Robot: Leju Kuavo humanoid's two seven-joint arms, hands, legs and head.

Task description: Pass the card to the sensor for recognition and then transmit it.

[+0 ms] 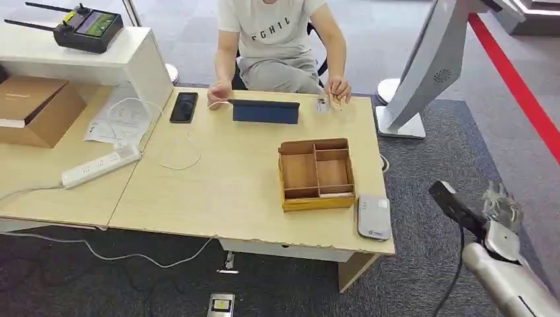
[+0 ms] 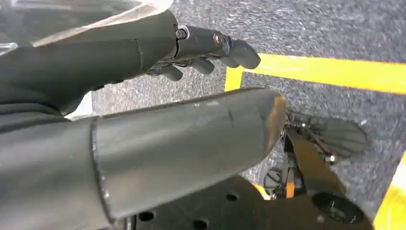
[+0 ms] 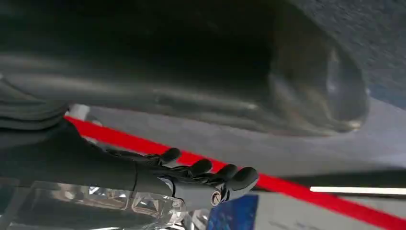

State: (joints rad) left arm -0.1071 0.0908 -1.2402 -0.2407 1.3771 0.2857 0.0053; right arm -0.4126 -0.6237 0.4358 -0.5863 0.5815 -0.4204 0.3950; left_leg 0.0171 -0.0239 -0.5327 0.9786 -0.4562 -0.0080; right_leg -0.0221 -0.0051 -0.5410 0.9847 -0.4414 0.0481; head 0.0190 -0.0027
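**Head view:** The right hand (image 1: 500, 206) is seen low, off the side of the surface (image 1: 224, 185), wrapped in what looks like clear plastic film. Nothing is seen in it. The grey sensor (image 1: 374, 216) lies nearest this hand, at the surface corner and just beside the wooden tray (image 1: 315, 200). The tray is one step further from the hand than the sensor. The card can't be made out for certain. A pale strip (image 1: 337, 194) in the tray's narrow compartment, on the sensor side, may be it. A person (image 1: 274, 39) is seated at the far side, well apart from the hand, w/ small pale items under one hand (image 1: 338, 89).

**Left wrist view:** The left hand (image 2: 95, 67) hangs over carpet w/ yellow lines. Its fingers (image 2: 206, 45) are loosely bent, the thumb is spread away, and nothing is held.

**Right wrist view:** The right hand's fingers (image 3: 201, 170) are stretched out side by side, w/ the thumb apart. The hand is empty.

**Risks, as judged:**
- A thin card lying flat in a narrow slot gives little edge to pinch. It could be missed or slid under the compartment wall.
- The film could cut friction, so the card may slip en route to the sensor.
- The sensor sits at the very edge, so it could be knocked off by an approach from the hand's side.
- The tray could be dragged if a wall is caught by the fingers.
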